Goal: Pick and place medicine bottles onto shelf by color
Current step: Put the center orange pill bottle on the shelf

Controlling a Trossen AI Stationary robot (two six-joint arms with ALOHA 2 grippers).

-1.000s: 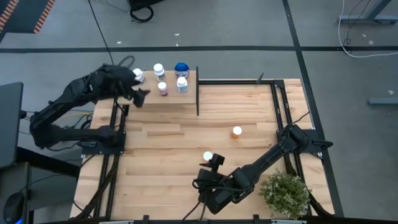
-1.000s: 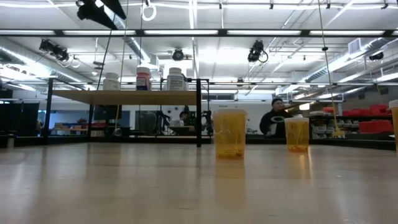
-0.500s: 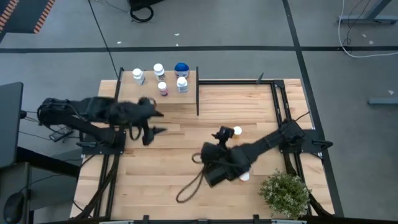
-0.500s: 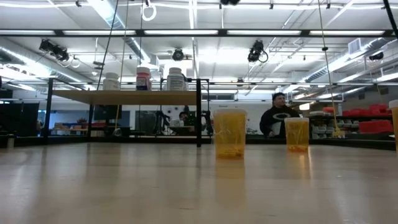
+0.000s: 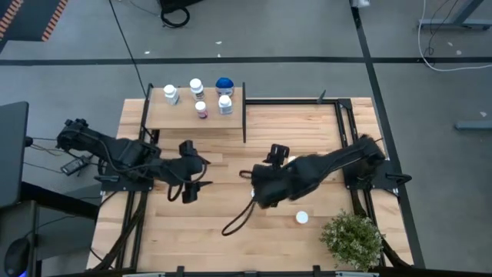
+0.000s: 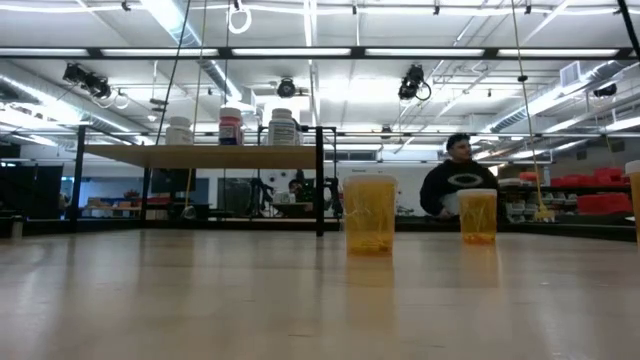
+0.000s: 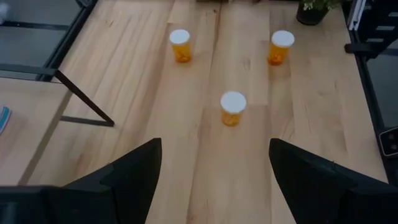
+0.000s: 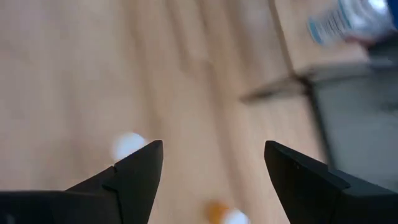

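Plank table (image 5: 231,208), right arm (image 5: 307,173) hiding bottle

Overhead view straight down, low view level across, both sharing the shelf (image 5: 194,115).

I see open plank between the left gripper (image 5: 190,175) and right gripper (image 5: 270,158). The shelf (image 5: 184,115) at the far left corner carries five bottles (image 5: 197,98), and its black post (image 5: 244,115) fences that side. One bottle (image 5: 302,218) stands near the plant (image 5: 352,237); another seems hidden by the right arm.
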